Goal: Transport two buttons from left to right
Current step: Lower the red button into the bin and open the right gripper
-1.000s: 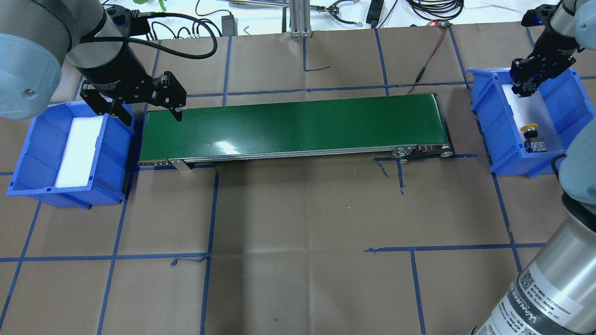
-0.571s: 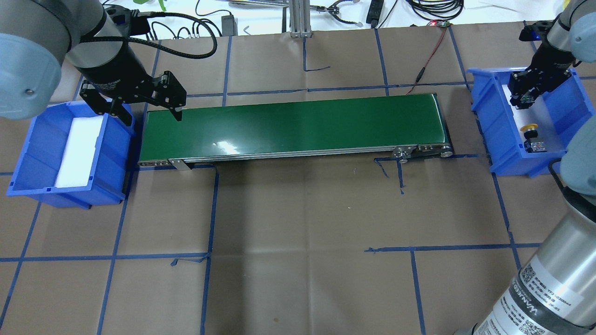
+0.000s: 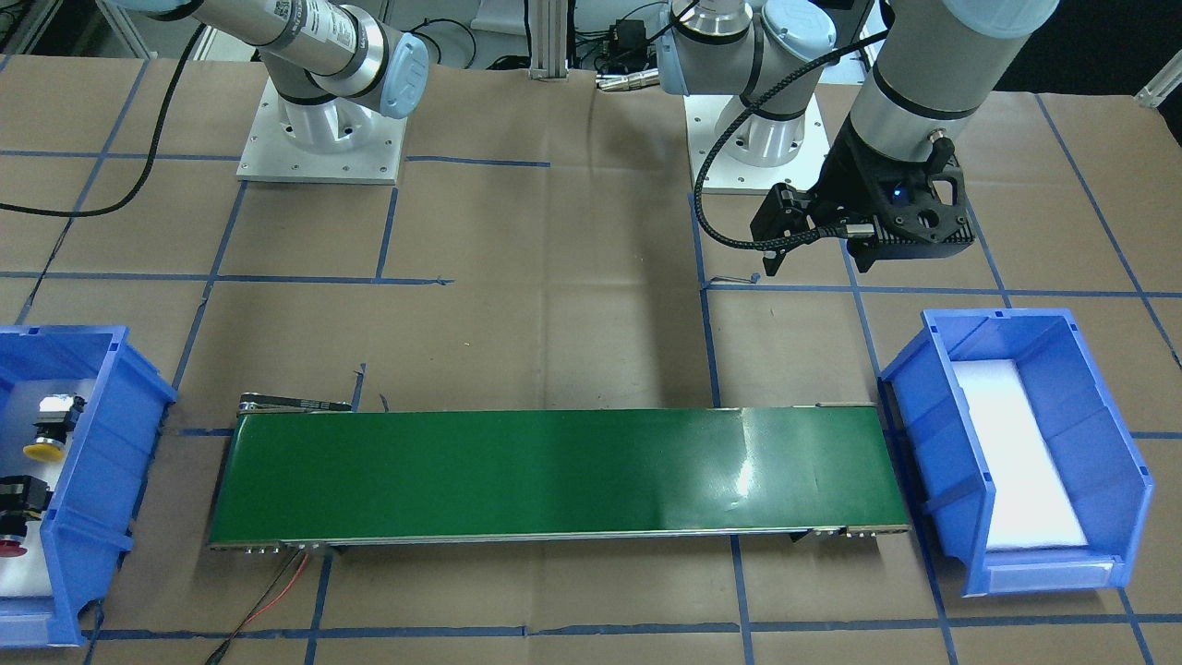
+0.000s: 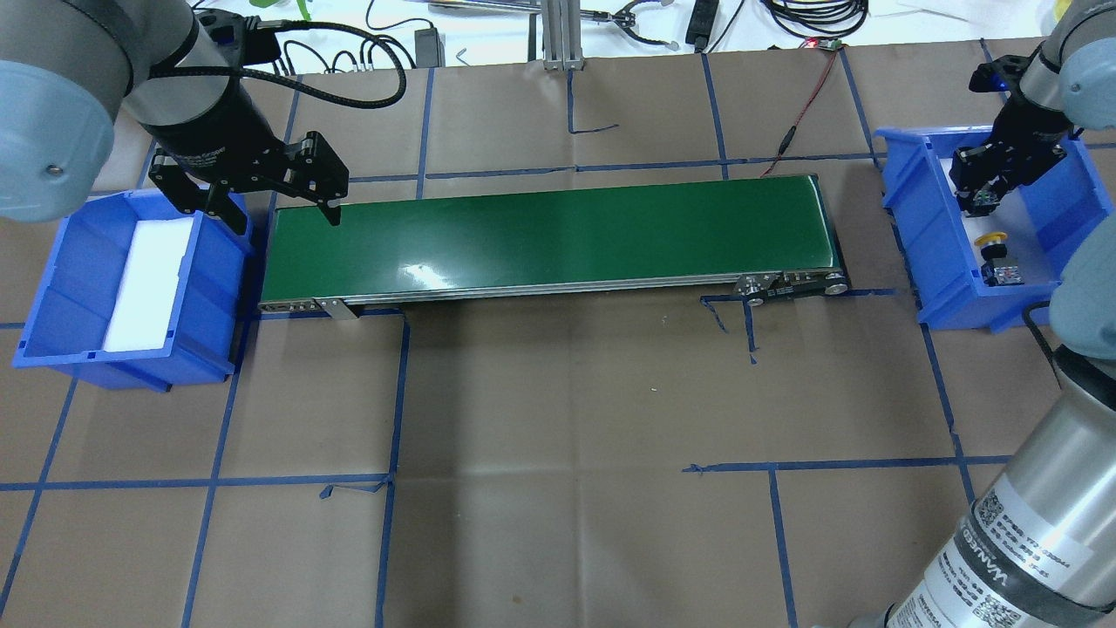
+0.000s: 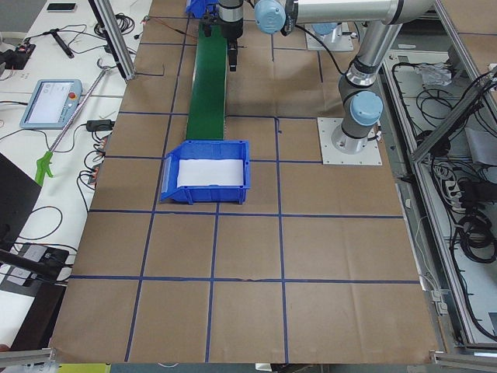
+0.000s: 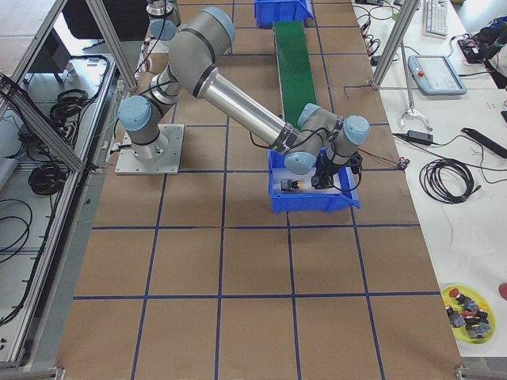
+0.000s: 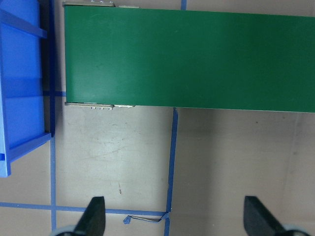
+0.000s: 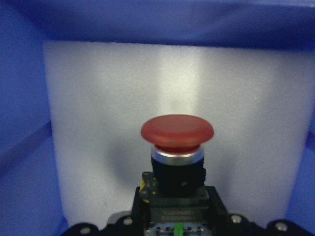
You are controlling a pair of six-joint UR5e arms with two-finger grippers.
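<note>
The red button (image 8: 177,129) has a black blocky body and fills the right wrist view, low over the white foam of the right blue bin (image 4: 924,235). Its red cap also shows in the front view (image 3: 9,547). My right gripper (image 4: 981,199) is down inside this bin and shut on the red button. The yellow button (image 4: 991,239) lies on the foam just behind that gripper in the front view (image 3: 44,450). My left gripper (image 4: 283,214) is open and empty above the left end of the green conveyor belt (image 4: 549,235); its fingertips (image 7: 94,219) frame bare table.
The left blue bin (image 4: 52,288) holds only a white foam pad and stands against the belt's left end. The belt runs between the two bins. Cables and tools lie beyond the table's far edge. Blue tape lines cross the brown table.
My right gripper has moved down and nearer inside the right bin with the red button, closer to the yellow button. The left arm has not moved.
</note>
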